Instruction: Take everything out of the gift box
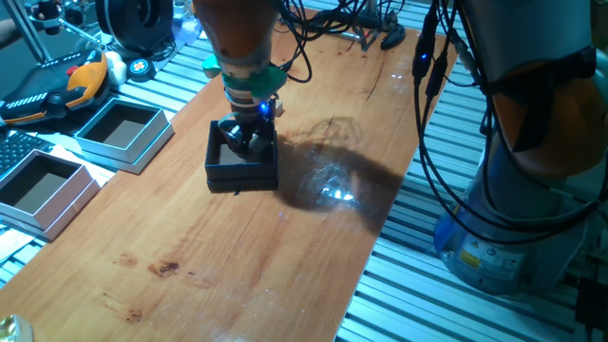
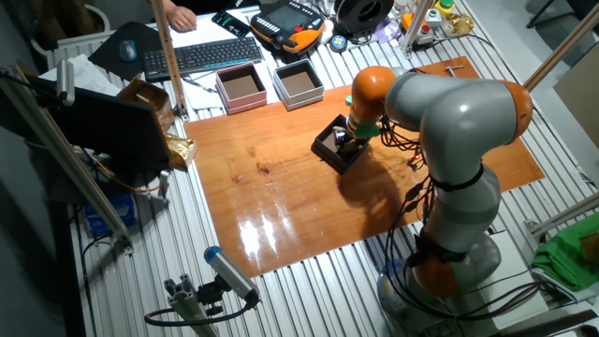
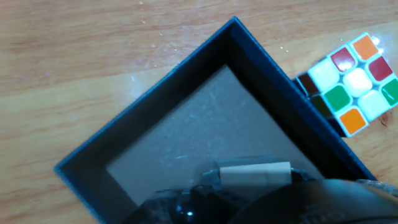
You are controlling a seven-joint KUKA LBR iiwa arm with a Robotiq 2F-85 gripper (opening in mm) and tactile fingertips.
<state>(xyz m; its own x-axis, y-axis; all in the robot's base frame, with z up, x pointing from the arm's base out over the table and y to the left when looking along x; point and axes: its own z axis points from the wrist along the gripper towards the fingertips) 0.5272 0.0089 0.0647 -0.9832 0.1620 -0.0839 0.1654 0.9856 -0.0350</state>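
Observation:
The black gift box [image 3: 146, 112] stands on the wooden table and also shows in both fixed views [image 1: 242, 177] [image 2: 329, 152]. My gripper [image 1: 245, 141] [image 2: 348, 143] is lowered into the box. In the hand view the pale beige block [image 3: 255, 173] is the pad of one of my fingers, with my gripper [image 3: 249, 191] dark and blurred around it. I cannot tell whether the fingers clamp anything. The puzzle cube [image 3: 351, 84] sits on the table outside the box, against its right wall.
Two light-blue boxes with brown insides [image 1: 122, 133] [image 1: 43, 190] stand at the table's left edge. A keyboard [image 2: 201, 56] and a pendant [image 2: 290, 23] lie beyond them. My arm's base and cables [image 1: 532, 142] stand to the right.

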